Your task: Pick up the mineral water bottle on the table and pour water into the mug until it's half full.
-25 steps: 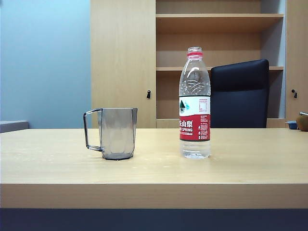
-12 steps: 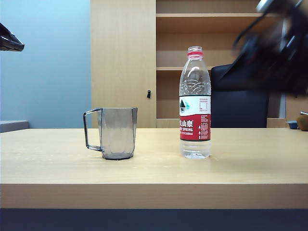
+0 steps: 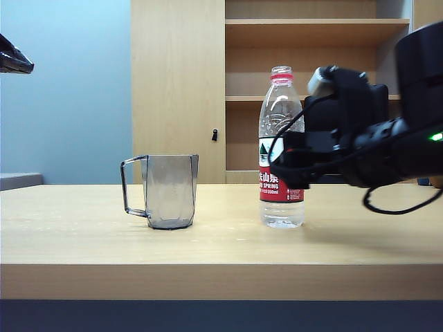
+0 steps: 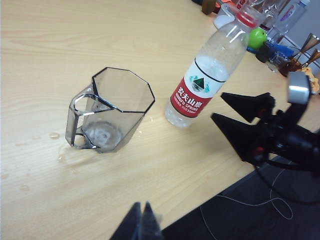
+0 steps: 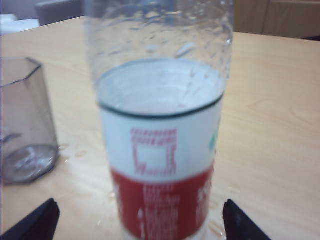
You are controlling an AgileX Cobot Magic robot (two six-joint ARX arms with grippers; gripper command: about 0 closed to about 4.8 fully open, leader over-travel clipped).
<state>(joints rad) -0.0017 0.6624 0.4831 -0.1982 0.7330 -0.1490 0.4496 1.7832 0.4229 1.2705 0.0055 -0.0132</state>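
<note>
While my right gripper (image 3: pixel 285 168) reaches in from the right of the exterior view, level with the label of the bottle (image 3: pixel 281 149), its jaws stand spread and nothing is held. That bottle stands upright and capless on the table (image 3: pixel 221 242), with the mug (image 3: pixel 165 191) well apart to its left, handle pointing away from the bottle. My left arm shows only as a dark tip at the far upper left edge.

From the left wrist view I look down on the mug (image 4: pixel 107 111), which looks empty with a few drops beside it, and the bottle (image 4: pixel 210 67) near it; my right gripper (image 4: pixel 227 107) points at the bottle, fingers (image 4: pixel 245 104) parted and not touching it. My left gripper (image 4: pixel 141 224) hangs well above the table edge with its tips together

From the right wrist view the bottle (image 5: pixel 160 125) fills the middle, between my spread fingers (image 5: pixel 37 220), and the mug (image 5: pixel 25 120) stands off to one side
</note>
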